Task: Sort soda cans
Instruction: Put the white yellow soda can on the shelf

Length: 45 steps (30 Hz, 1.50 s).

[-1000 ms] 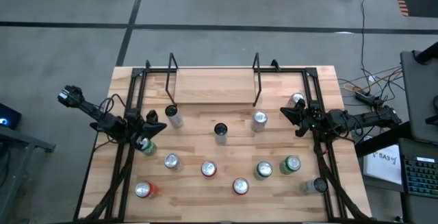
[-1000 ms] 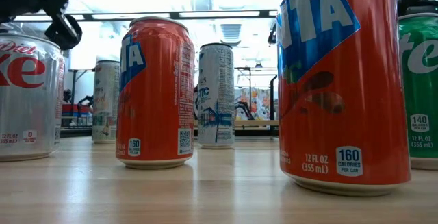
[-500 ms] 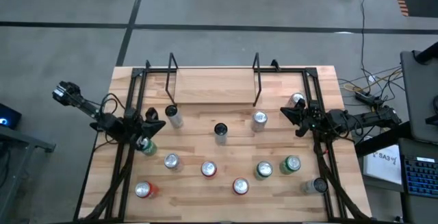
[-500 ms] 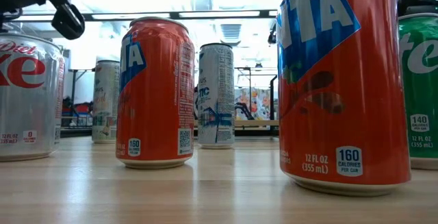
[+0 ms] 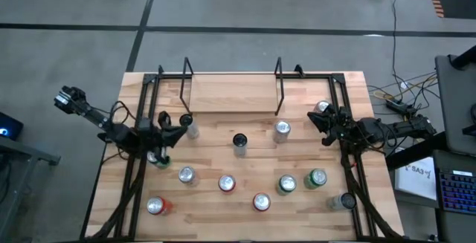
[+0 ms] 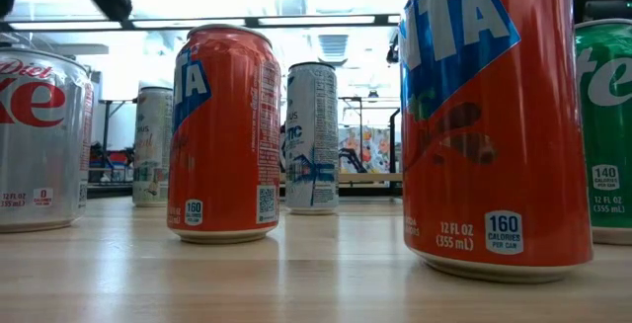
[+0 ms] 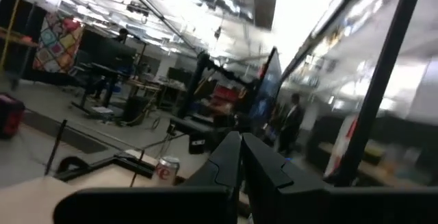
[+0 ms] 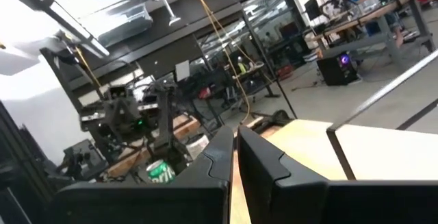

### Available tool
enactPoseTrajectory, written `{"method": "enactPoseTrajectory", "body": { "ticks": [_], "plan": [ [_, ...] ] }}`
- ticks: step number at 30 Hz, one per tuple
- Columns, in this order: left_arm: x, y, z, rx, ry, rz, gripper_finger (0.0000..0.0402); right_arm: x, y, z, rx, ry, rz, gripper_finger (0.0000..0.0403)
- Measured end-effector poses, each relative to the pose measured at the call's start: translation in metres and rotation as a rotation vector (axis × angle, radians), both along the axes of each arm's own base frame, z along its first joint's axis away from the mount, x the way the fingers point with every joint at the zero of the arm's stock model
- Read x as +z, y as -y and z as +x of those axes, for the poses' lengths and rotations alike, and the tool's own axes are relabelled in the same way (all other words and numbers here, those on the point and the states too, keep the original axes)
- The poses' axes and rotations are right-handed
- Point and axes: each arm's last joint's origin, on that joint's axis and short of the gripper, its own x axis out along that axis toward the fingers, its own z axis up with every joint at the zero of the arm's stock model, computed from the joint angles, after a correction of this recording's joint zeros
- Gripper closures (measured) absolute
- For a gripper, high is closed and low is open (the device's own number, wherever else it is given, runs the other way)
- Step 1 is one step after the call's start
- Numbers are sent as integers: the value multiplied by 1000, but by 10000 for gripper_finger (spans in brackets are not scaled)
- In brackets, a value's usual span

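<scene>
The left gripper (image 5: 181,121), left of centre in the high view, is pinched shut with nothing in it, just beside a silver can (image 5: 191,130) and above a green can (image 5: 159,158). The right gripper (image 5: 314,121) sits mid-right, likewise closed and empty, near another silver can (image 5: 322,108). The remaining soda cans stand scattered over the lower half of the wooden table (image 5: 223,94): a dark-topped can (image 5: 239,142) at centre, a silver-topped one (image 5: 282,129) to its right, red ones (image 5: 227,184) along the bottom and two green cans (image 5: 317,177) at lower right.

In the low view, an orange can (image 6: 222,133) stands left of centre and a larger-looming orange can (image 6: 489,116) fills the right, with a Diet Coke can (image 6: 39,140) at the left edge.

The left wrist view shows its own fingers (image 7: 263,172) pressed together, a red-lettered can (image 7: 165,168) low in the frame beyond them. The right wrist view shows shut fingers (image 8: 256,157) too, a green can (image 8: 161,172) at lower left.

To begin a pick well, the left gripper should probably part its fingers wide before descending, centre on one can's body, and keep clear of its neighbour so nothing topples.
</scene>
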Motion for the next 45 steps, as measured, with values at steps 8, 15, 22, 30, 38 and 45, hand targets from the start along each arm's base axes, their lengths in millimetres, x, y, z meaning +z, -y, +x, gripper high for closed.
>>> {"method": "enactPoseTrajectory", "body": {
  "ticks": [8, 15, 22, 30, 38, 45],
  "plan": [
    [38, 18, 36, 173, -436, 207, 401, -2, -1, 4, 13, -44, -15, 390],
    [53, 10, 24, 298, -862, 3, 401, -5, -2, 8, 37, -79, -3, 390],
    [51, 11, 23, 314, -1077, 50, 401, -9, -3, 12, 37, -119, -9, 390],
    [36, 11, 23, 280, -1125, -7, 401, -11, -3, 14, 36, -141, -17, 390],
    [28, 6, 46, 195, -1046, 6, 401, -9, -3, 13, 21, -154, -90, 390],
    [26, -23, 53, 12, -1220, 105, 401, -10, -3, 13, 23, -159, -87, 390]
  ]
}}
